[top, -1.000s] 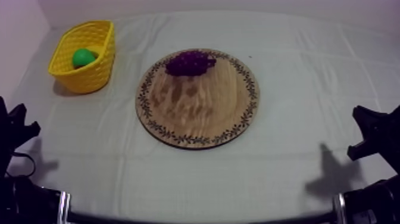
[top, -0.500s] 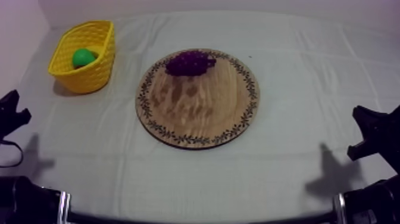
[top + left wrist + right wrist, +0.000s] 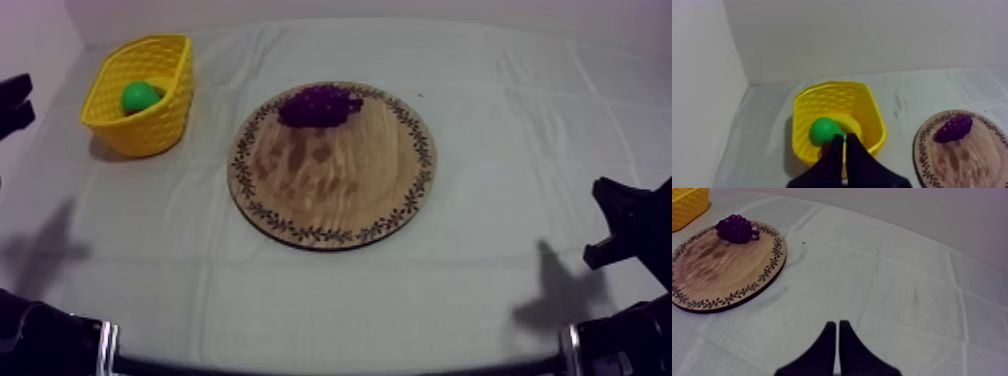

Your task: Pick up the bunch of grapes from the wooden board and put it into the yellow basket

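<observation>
While the right pincer [image 3: 606, 222] stays at lower right, fingers together, the left pincer [image 3: 14, 102] has risen from lower left to the upper-left edge, also closed, beside the yellow basket [image 3: 150, 135]. Bunch of grapes [image 3: 320, 105] unmoved on the wooden board [image 3: 330, 236], at its far rim.

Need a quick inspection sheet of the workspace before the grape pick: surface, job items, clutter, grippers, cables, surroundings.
Surface: grey-white cloth, lightly creased.
Job's things: bunch of grapes at the far edge of the wooden board; yellow basket upright, left of the board.
Clutter: green toy fruit inside the basket.
Grippers: left gripper shut on nothing, beside the basket; right gripper shut on nothing, over bare cloth right of the board.
Cables: nothing seen.
Surroundings: pale wall behind the cloth.
</observation>
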You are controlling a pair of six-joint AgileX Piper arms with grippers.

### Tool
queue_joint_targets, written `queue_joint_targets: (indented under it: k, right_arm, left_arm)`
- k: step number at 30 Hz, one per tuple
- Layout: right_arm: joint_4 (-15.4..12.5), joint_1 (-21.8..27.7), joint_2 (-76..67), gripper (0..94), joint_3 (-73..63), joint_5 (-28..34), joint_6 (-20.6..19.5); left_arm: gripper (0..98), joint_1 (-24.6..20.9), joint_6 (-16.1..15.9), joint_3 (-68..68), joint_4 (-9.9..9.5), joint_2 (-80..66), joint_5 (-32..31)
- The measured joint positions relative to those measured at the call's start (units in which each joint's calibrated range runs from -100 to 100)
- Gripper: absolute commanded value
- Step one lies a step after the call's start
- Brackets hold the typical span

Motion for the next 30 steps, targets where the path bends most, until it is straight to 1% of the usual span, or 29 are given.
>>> queue_joint_targets:
  k: [7,14,19,28,30]
  right_arm:
    - [0.0,0.0,0.0,0.4,0.0,0.0,0.0]
    - [0.0,0.0,0.0,0.4,0.0,0.0,0.0]
    - [0.0,0.0,0.0,0.4,0.0,0.0,0.0]
    - [0.0,0.0,0.0,0.4,0.0,0.0,0.0]
    - [0.0,0.0,0.0,0.4,0.0,0.0,0.0]
  left_arm:
    - [0.0,4.3,0.2,-9.7,0.29,10.7,0.7]
    - [0.0,9.4,0.2,-20.9,0.07,21.8,4.9]
    - [0.0,13.2,1.0,-29.6,0.01,30.4,8.0]
    - [0.0,19.6,0.8,-45.6,0.26,45.7,13.6]
    - [0.0,20.6,0.7,-48.6,0.20,48.6,13.8]
